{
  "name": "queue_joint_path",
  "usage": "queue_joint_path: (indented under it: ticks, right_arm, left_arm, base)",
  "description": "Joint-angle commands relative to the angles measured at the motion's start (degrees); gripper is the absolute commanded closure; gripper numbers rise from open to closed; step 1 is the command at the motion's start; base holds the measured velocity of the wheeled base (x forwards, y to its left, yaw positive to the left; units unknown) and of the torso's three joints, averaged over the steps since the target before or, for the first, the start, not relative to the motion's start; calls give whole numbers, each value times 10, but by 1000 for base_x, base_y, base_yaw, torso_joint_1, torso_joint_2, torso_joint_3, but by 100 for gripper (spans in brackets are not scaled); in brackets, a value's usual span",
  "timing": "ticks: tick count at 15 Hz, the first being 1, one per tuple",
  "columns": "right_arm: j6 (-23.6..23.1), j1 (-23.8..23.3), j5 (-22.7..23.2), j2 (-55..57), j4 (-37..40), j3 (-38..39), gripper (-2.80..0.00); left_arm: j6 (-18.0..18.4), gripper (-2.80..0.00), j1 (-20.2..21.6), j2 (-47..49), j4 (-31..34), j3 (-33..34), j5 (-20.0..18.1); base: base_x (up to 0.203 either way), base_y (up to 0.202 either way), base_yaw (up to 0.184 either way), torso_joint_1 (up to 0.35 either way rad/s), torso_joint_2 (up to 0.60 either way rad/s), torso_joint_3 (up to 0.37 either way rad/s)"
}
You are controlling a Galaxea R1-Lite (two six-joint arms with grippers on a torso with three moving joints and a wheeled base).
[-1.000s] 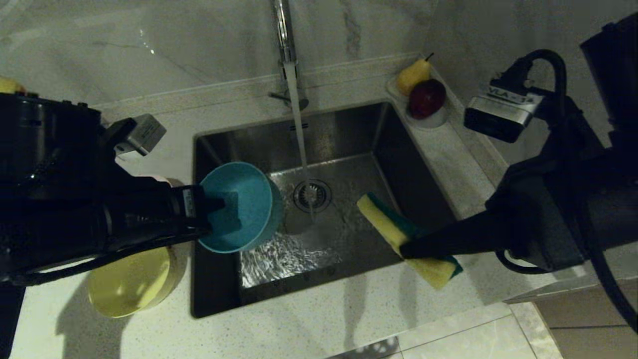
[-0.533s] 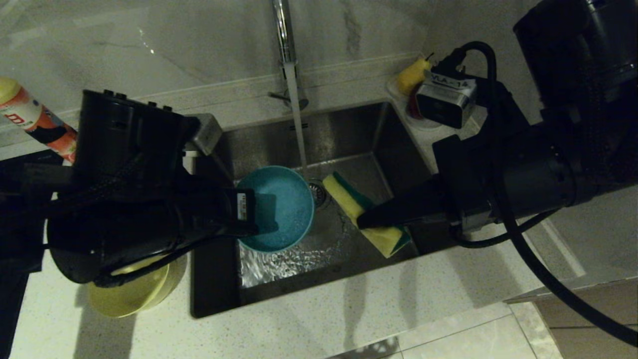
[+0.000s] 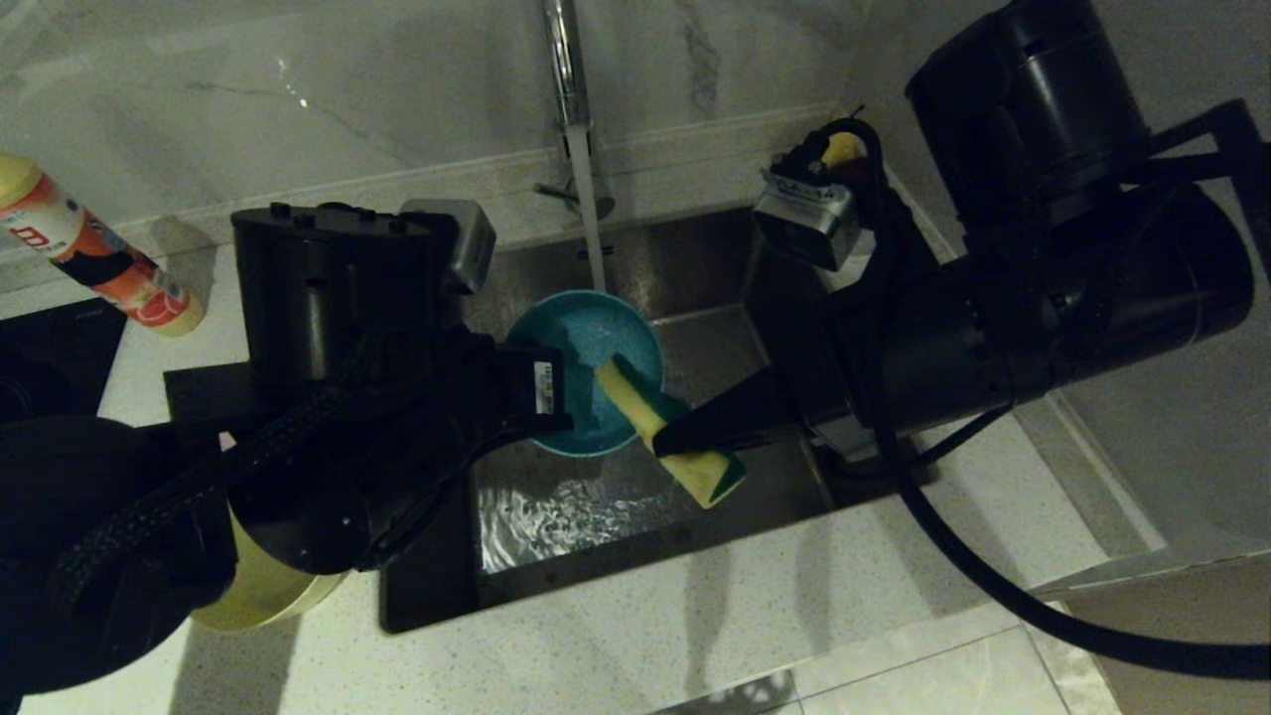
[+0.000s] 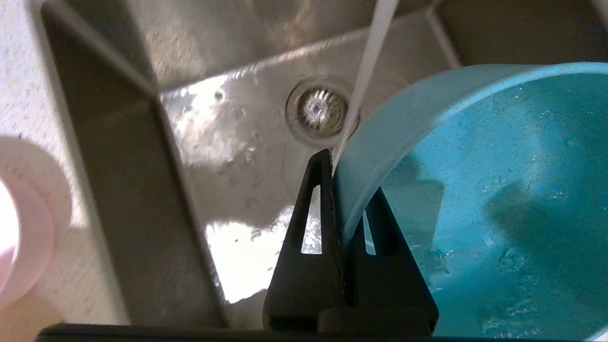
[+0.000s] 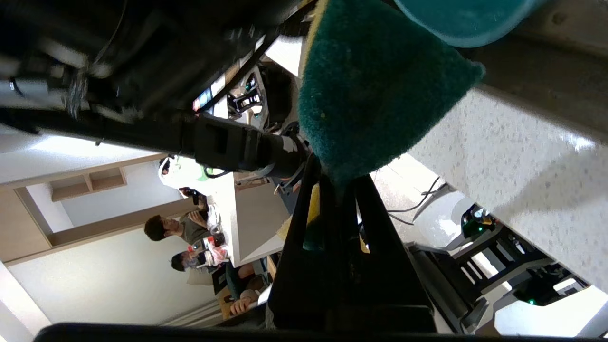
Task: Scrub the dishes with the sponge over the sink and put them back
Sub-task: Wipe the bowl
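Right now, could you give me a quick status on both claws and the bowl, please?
Left claw shut on blue bowl rim, over sink. Right claw shut on sponge, its end above bowl. Tap running; nothing in the way.

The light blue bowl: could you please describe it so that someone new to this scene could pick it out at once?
Start at the steel sink, where water runs from the faucet. Over the basin the left gripper is clamped on the rim of the light blue bowl, and the right gripper brings the sponge to it. The yellow bowl sits on the counter, not over the sink.
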Motion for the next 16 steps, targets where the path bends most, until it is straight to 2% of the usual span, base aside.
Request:
queue_joint_path:
  ticks: [1, 3, 10, 13, 16]
  right_arm:
    - [4, -2, 1, 32, 1, -16, 0]
    - [12, -3, 0, 45, 1, -30, 0]
    - [14, -4, -4, 61, 3, -53, 0]
    - [14, -4, -40, 69, 3, -53, 0]
    - [14, -4, -47, 73, 3, -68, 0]
  left_arm:
    - [12, 0, -5, -2, -46, 23, 2]
    - [18, 0, -9, -3, -65, 38, 2]
    - [17, 0, -43, -8, -68, 56, 3]
    - [31, 0, -45, -7, -109, 82, 3]
    - [57, 0, -45, -6, -167, 112, 4]
  base:
    - [0, 0, 0, 0, 0, 0]
    - [0, 0, 0, 0, 0, 0]
    - [0, 0, 0, 0, 0, 0]
    - [0, 0, 0, 0, 0, 0]
    - [0, 0, 0, 0, 0, 0]
